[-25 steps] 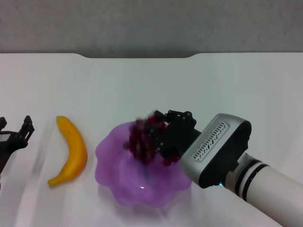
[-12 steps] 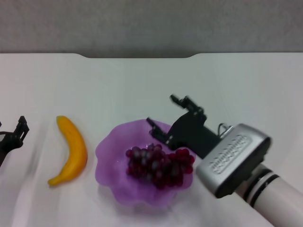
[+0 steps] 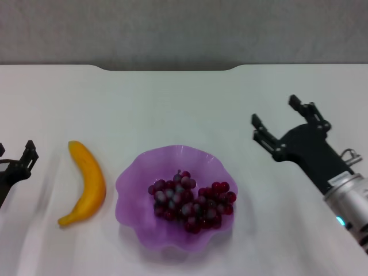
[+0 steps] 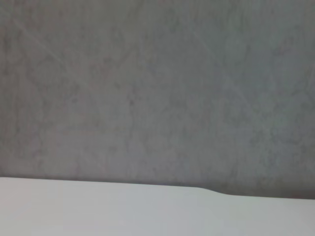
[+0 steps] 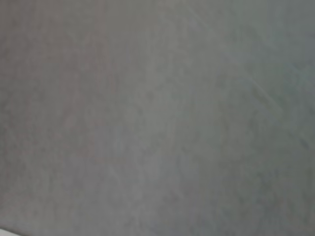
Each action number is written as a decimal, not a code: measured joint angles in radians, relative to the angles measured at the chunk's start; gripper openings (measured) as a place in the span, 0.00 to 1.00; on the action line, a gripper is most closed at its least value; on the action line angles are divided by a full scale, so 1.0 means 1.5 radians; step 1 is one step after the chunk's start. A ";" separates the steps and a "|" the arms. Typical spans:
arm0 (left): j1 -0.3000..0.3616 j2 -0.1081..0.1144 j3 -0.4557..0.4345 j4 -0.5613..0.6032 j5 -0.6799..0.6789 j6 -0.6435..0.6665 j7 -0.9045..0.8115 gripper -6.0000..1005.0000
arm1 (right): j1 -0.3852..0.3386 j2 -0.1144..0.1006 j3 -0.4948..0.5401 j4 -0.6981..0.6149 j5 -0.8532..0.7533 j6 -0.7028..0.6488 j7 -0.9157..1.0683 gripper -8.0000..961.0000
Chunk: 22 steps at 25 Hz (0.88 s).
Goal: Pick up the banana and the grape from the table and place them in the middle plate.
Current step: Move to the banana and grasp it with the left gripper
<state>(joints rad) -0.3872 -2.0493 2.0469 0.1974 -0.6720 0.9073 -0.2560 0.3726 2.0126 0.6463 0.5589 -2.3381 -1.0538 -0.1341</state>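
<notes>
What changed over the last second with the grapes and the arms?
The right gripper let the grapes go into the purple plate, then pulled back to the robot's right, open and empty. The banana stayed on the table, and the left gripper barely moved at the left edge.

The grapes (image 3: 191, 206) sit in the plate (image 3: 138, 178) at the table's (image 3: 172, 109) near middle, the banana (image 3: 87, 183) lies on the table just left of the plate, left gripper (image 3: 14, 164) further left at the edge, right gripper (image 3: 284, 121) well right of the plate.
</notes>
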 joint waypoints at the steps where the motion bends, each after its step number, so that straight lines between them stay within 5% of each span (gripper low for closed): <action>1: 0.000 0.000 0.000 0.001 0.000 0.001 0.000 0.71 | 0.003 0.000 0.001 -0.015 0.000 -0.005 0.017 0.91; 12: -0.003 -0.003 0.003 0.004 0.007 -0.001 -0.010 0.71 | 0.025 0.003 0.018 -0.133 0.062 0.006 0.045 0.90; 22: -0.006 -0.001 0.017 0.006 0.009 0.003 -0.043 0.71 | 0.068 0.001 0.043 -0.184 0.113 0.164 0.035 0.90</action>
<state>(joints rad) -0.3955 -2.0508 2.0729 0.2058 -0.6580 0.9112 -0.3211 0.4753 2.0133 0.7106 0.2826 -2.1679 -0.8081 -0.0816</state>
